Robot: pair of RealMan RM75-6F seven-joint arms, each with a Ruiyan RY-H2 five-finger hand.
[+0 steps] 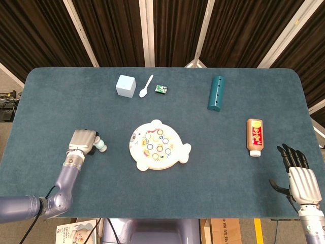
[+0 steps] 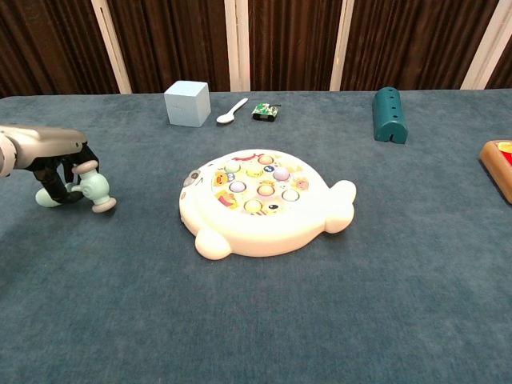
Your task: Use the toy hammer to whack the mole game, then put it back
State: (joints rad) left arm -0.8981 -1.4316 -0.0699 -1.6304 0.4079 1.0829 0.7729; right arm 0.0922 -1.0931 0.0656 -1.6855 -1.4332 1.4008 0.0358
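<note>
The white mole game [image 1: 158,145] [image 2: 264,202], shaped like a seal with coloured buttons, lies mid-table. Left of it my left hand [image 1: 82,141] [image 2: 50,158] grips the mint toy hammer [image 1: 99,146] [image 2: 91,188]. The hammer's head points toward the game and its handle end sticks out behind the fingers, low over the cloth. My right hand [image 1: 299,176] hovers over the table's right front edge, fingers stretched apart, holding nothing. It shows only in the head view.
At the back stand a pale blue cube [image 1: 125,85], a white spoon [image 1: 146,85], a small green toy car and a teal block [image 1: 216,93]. A brown sauce bottle [image 1: 254,136] lies at the right.
</note>
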